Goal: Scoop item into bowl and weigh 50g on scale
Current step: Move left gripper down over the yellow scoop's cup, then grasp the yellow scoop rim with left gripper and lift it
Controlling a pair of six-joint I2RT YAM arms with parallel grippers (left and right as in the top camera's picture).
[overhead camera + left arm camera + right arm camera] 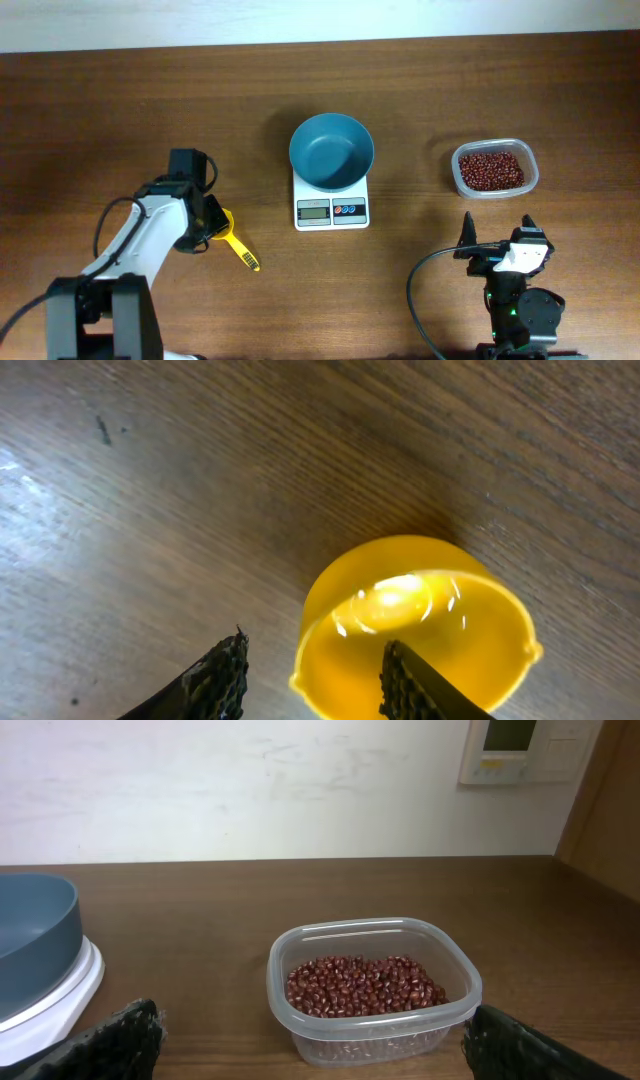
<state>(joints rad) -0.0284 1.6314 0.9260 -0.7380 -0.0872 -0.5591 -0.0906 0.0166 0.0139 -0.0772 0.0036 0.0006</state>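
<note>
The teal-blue bowl [331,150] stands empty on the white scale [331,211]; both show at the left edge of the right wrist view, bowl [30,935] and scale [55,1000]. The red-brown beans [490,168] lie in a clear plastic tub [530,172], also seen in the right wrist view as beans [362,985] in the tub [372,1030]. A yellow scoop [238,245] lies on the table. My left gripper [213,226] is open, its fingers [315,680] straddling the rim of the scoop's cup [440,620]. My right gripper [497,237] is open and empty, just in front of the tub [320,1050].
The wooden table [120,100] stretches to a white wall at the back. The scoop's handle points toward the front right. A wall panel [520,750] hangs behind the table in the right wrist view.
</note>
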